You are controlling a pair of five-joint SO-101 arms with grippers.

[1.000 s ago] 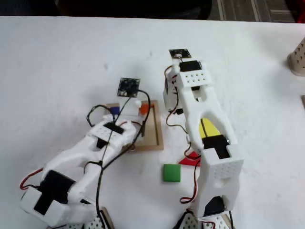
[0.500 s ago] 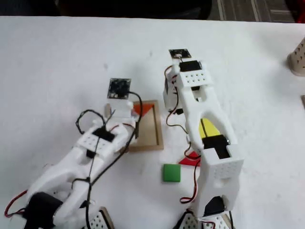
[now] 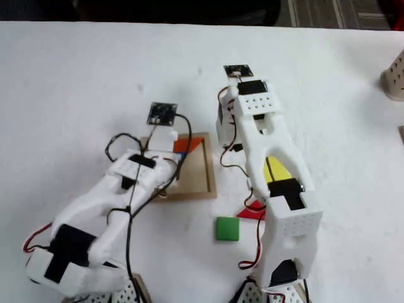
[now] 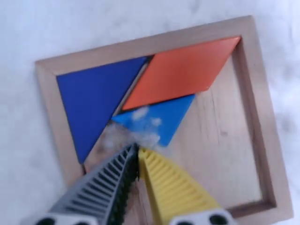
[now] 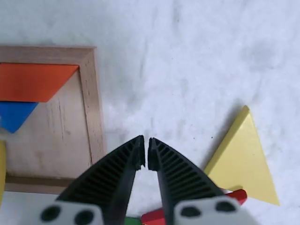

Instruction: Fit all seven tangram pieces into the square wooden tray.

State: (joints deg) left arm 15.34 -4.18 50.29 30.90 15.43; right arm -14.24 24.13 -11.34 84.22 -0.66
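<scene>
White tbl [image 3: 76, 82], wood tray [image 3: 211, 177] mid, dark room behind far edge.

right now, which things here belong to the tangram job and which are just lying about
Job: wooden tray, dark blue triangle, orange parallelogram, light blue triangle, yellow triangle, green square, red piece.
Lying about: beige perforated object, far right in the high view.

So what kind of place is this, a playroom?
More likely a robot workbench, maybe in a lab: a left arm and a right arm with loose wires stand on a white table, by a wooden tray and a green square piece.
</scene>
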